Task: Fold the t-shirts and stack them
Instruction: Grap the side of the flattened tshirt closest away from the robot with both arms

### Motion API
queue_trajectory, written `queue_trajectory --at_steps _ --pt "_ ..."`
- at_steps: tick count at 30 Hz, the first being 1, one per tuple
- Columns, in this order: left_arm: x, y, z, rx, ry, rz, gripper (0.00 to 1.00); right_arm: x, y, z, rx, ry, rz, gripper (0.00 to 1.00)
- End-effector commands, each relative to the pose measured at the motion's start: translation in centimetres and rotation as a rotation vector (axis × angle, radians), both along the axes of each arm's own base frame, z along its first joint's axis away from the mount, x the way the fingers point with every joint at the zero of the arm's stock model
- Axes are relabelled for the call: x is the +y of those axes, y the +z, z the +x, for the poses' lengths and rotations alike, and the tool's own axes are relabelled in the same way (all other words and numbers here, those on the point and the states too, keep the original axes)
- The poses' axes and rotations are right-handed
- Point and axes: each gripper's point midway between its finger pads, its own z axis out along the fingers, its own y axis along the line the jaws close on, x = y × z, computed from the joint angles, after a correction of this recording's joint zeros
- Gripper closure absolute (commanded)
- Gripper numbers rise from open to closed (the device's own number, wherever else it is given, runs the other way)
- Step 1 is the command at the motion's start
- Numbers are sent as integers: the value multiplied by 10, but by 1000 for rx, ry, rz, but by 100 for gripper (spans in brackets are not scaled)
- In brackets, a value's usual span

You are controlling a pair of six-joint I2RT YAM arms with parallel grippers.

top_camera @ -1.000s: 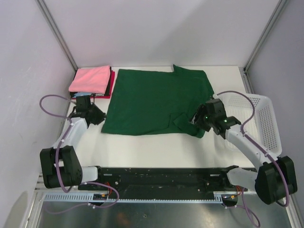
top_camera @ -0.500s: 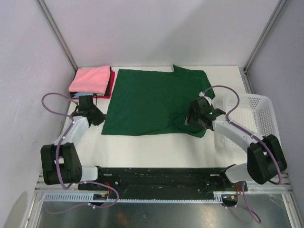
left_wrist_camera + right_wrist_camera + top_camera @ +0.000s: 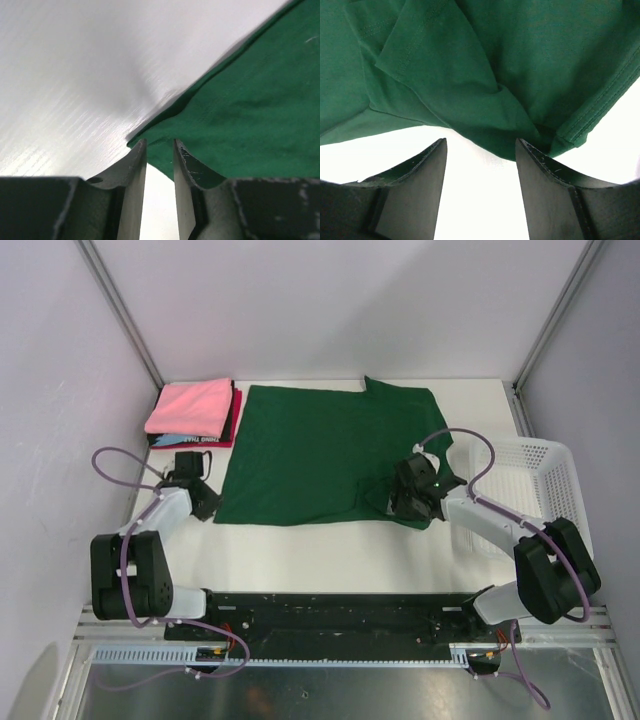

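The dark green t-shirt lies spread flat in the middle of the table. Its right sleeve is folded inward into a bunch at the near right. My left gripper sits low at the shirt's near left corner. In the left wrist view its fingers stand a narrow gap apart, with the cloth corner at their tips. My right gripper is open at the bunched sleeve. In the right wrist view the cloth fold lies just past the fingertips. The folded stack, pink on top, lies at the far left.
A white mesh basket stands at the right edge, close behind the right arm. Grey walls close in the left, the back and the right. Cables loop above both arms.
My right gripper has moved lower at the bunched sleeve. My left gripper has moved nearer and lower, to the shirt's near left corner.
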Motion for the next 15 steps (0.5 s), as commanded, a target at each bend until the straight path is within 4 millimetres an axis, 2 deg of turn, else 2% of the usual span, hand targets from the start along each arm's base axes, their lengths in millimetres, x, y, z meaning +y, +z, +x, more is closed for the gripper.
queue_trajectory --at_steps 1,15 --pt "5 -10 -9 33 80 10 68 0 4 2 -27 -2 8 39" --pt "4 -33 -20 114 114 -6 62 -8 4 2 -30 -14 34 38"
